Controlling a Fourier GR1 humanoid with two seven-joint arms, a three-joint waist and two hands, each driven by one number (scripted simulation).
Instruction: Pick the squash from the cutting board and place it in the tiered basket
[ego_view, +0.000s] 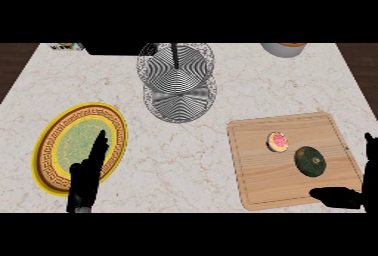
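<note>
A dark green round squash (311, 161) lies on the right half of the wooden cutting board (255, 150). Beside it, to the upper left, sits a small pink-topped pastry (278, 141). The wire tiered basket (177, 80) stands at the counter's back middle, with two round tiers and a central post. My right hand (341, 196) shows at the lower right, over the board's near right corner, thumb and fingers spread apart and holding nothing; one fingertip (370, 142) rises at the right edge. My left hand (86, 180) rests open over the plate, fingers pointing up.
A yellow-rimmed patterned plate (55, 135) lies at the left under my left hand. A white bowl (284, 49) sits at the back right edge. A dark appliance and a small box stand at the back left.
</note>
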